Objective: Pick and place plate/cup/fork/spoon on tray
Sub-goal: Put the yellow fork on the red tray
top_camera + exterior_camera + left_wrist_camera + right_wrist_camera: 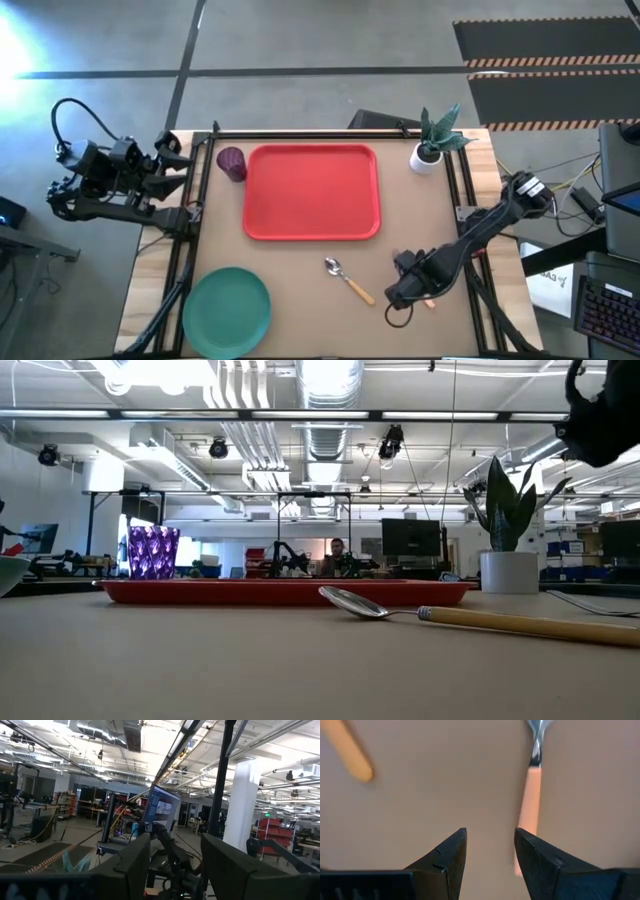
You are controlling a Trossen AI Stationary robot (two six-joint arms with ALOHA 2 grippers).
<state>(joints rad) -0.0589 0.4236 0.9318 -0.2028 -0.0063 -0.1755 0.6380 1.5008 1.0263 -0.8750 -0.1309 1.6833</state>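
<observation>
The red tray lies at the table's middle, toward the far side. The purple cup stands on the table just left of it. The teal plate lies at the near left. The spoon lies near the tray's near edge, bowl toward the tray. My right gripper is open and points down over the fork's orange handle. The handle lies on the table beside one finger. Its tines are in view. My left gripper is open and waits off the table's far left corner.
A white pot with a green plant stands at the far right corner, beside the tray. The spoon's handle lies close to the fork. Bare table lies between the plate and the spoon.
</observation>
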